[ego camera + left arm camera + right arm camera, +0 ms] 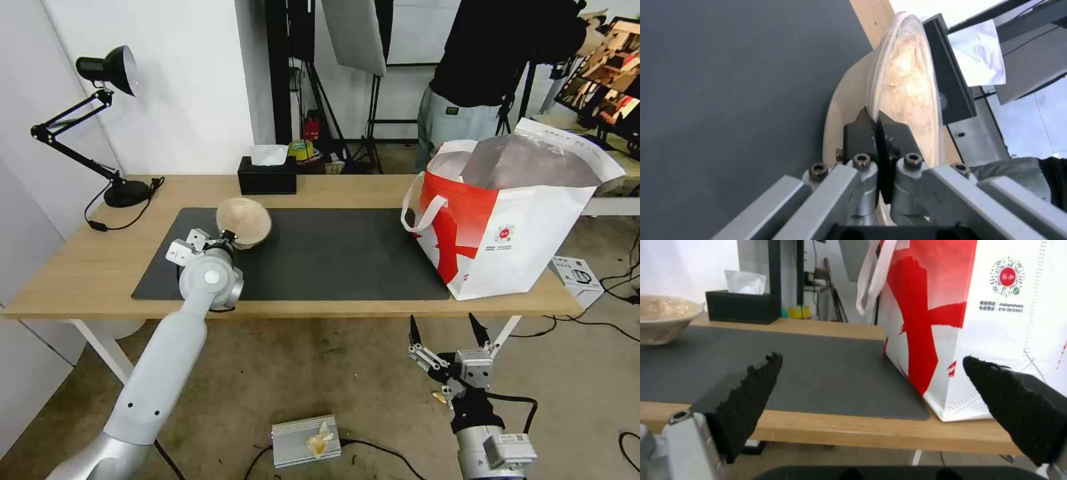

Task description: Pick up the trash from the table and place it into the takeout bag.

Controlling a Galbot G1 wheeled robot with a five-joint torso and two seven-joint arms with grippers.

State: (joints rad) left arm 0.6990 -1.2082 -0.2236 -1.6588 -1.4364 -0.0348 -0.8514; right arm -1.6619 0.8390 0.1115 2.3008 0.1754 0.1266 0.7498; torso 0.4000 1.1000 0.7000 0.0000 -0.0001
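The trash in view is a round beige lidded bowl [244, 222] at the left end of the dark grey mat [333, 253] on the table [80, 267]. My left gripper [227, 237] is shut on its rim, and the bowl is tilted, low at the mat. In the left wrist view the black fingertips [862, 128] pinch the bowl's [907, 83] edge. The takeout bag [520, 220], white and red with foil lining, stands open at the table's right end. My right gripper [445, 330] is held open in front of the table's front edge, above the height of its top, facing the bag [996, 323] and mat [818, 373].
A black tissue box [267, 175] sits at the table's back edge, a black desk lamp [107, 120] at the far left. On the floor lie a silver box [305, 440] and a small carton [577, 277]. A person stands behind the bag.
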